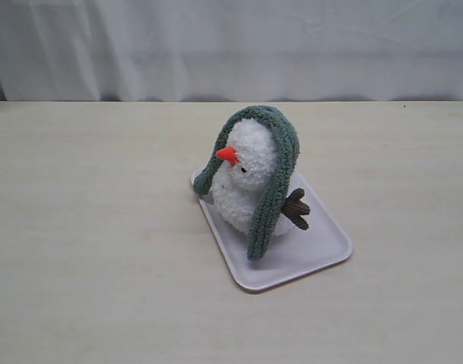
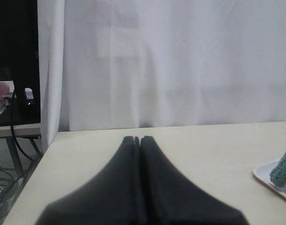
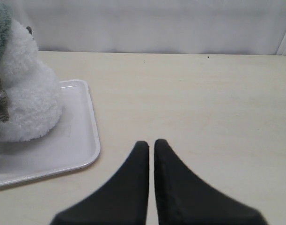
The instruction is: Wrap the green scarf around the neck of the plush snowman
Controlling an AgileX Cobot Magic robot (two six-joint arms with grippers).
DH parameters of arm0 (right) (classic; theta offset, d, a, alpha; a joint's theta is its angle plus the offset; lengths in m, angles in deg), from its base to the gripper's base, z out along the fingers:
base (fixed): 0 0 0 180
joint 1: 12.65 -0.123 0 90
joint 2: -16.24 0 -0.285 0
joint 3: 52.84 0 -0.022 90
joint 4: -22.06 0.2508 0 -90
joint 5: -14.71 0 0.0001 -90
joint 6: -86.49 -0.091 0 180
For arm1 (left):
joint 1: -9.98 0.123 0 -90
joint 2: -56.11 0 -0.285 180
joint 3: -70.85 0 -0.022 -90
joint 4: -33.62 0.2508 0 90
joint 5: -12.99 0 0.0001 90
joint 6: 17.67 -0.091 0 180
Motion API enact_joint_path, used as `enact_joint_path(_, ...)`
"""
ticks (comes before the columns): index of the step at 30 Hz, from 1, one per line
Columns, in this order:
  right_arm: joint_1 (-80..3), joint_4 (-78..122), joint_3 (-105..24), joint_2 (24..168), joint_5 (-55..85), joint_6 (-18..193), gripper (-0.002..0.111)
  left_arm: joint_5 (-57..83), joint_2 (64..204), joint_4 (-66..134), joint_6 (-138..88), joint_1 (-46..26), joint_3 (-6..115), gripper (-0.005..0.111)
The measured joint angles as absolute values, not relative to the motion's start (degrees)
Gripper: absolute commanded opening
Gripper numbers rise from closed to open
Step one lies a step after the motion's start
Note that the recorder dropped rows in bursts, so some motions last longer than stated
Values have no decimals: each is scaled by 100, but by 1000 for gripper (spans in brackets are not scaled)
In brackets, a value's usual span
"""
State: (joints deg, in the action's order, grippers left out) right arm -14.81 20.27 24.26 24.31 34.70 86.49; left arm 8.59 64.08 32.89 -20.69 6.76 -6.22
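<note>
Exterior view: the green scarf (image 1: 280,173) lies draped over the head of the plush snowman (image 1: 250,155) on its white tray (image 1: 322,252), not yet round the neck; my left hand (image 2: 137,139) and right hand (image 3: 151,143), both pinched closed and empty, must, I judge, first grip a hanging end.

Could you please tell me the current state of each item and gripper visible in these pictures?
Snowman: upright on the tray.
Tray: flat on the table.
Scarf: draped over the snowman's head, ends hanging down both sides, not yet wrapped.
Left gripper: shut, empty.
Right gripper: shut, empty.
</note>
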Motion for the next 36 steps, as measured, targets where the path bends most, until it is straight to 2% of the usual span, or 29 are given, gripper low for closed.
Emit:
enact_joint_path(10,-1481,2027,2426,2431,3470,8649,4,777,6408,3289,-1925,676,-622,0)
enact_joint_path(21,-1481,2027,2426,2431,3470,8649,4,-243,6408,3289,-1925,676,-622,0)
enact_joint_path(36,-1481,2027,2426,2431,3470,8649,4,-492,6408,3289,-1910,676,-622,0)
